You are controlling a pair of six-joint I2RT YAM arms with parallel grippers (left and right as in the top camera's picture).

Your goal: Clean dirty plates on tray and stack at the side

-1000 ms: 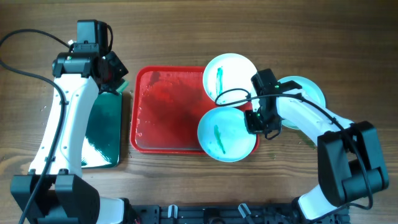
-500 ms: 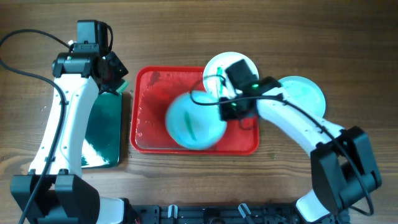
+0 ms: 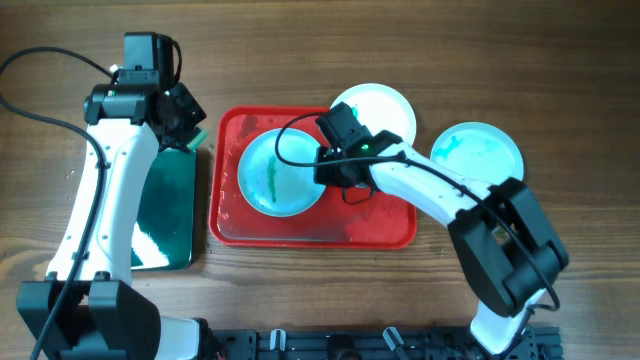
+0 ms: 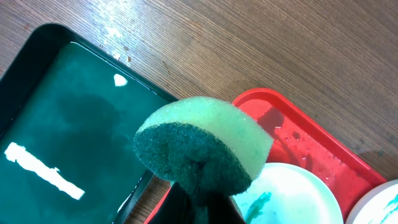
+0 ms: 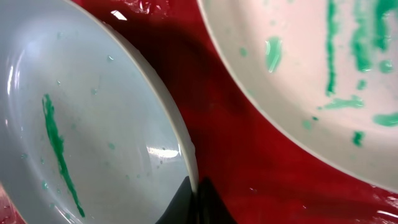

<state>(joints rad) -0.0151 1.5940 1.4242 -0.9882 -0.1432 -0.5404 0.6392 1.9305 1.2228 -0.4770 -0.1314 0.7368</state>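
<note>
Right pincer clamped on the rim of a plate within the tray; left pincer clamped on a sponge.

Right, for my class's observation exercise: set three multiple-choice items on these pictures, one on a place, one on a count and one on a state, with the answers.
1. The plate gripped by the right fingers lies: A inside the red tray; B off the tray to its right; C stacked on another plate.
2. Plates in the overhead view: A one; B two; C three.
3. The left fingers are: A open and empty; B shut on a green sponge; C shut on a plate.

Answers:
1 A, it sits within the tray's rim.
2 C, one lies in the tray, one at its top right corner, one further right of the tray.
3 B, the left wrist view shows the sponge pinched between them.
</note>
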